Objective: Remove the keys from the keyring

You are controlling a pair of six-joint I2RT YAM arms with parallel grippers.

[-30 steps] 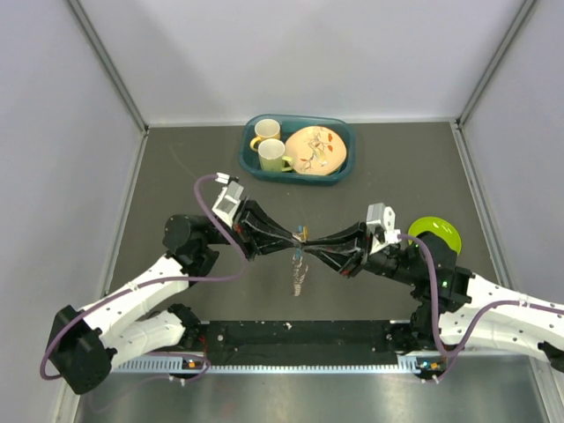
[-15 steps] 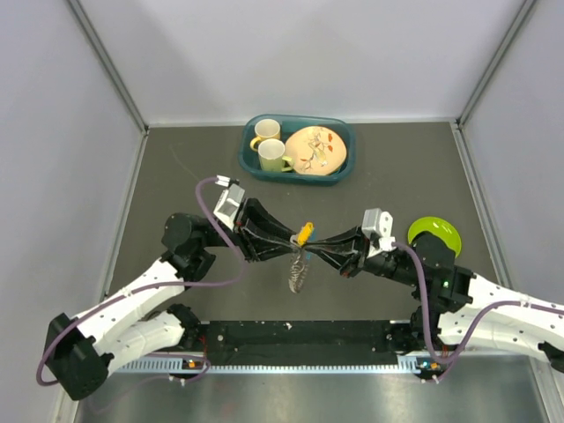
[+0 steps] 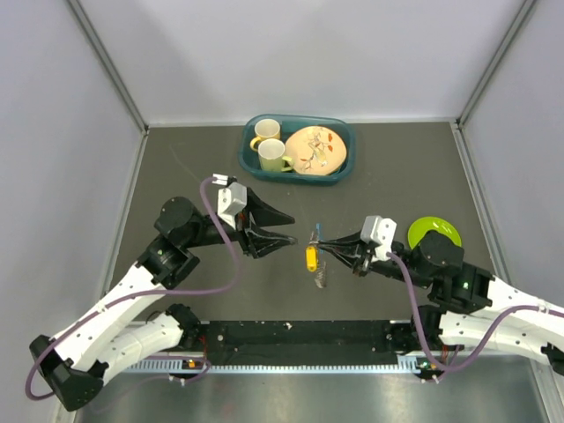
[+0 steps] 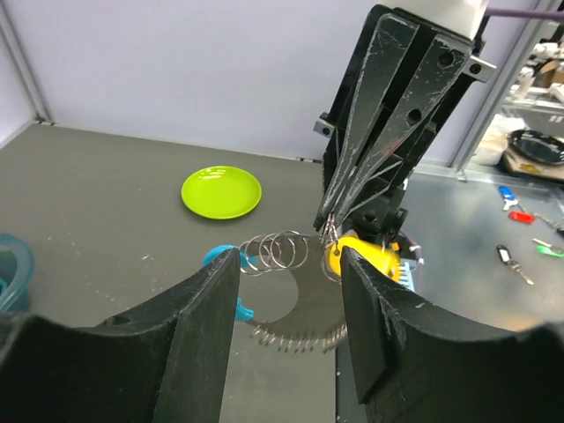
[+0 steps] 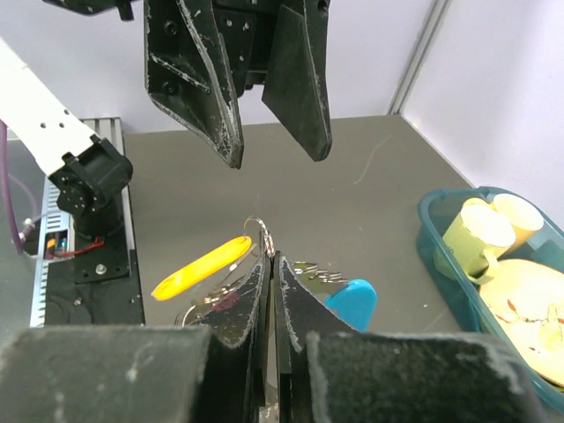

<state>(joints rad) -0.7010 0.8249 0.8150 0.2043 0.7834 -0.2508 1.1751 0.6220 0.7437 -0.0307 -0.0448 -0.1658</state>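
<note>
- The right tool (image 3: 322, 248) is clamped on the keyring (image 5: 257, 227); the keys (image 3: 312, 258) hang just under its tips
- The left tool (image 3: 294, 227) has its jaws apart, near the keys

Top external: You had it fixed high above and behind the arm bases, looking down and forward. It sat far enough back to take in the whole worktop (image 3: 176, 167) and both arms.
Left wrist: It rode on your left hand (image 4: 289, 264), close in. It looked out between its fingers (image 4: 203, 335) across to the right hand (image 4: 330, 229) and the green plate (image 4: 221, 191) beyond.
Right wrist: It faced the opposite way, along its own fingers toward the left hand and the teal tray (image 5: 434, 231).
Shared: All three caught the keys (image 3: 311, 257) and keyring (image 5: 257, 227) between the hands. Each wrist view saw the other hand.
</note>
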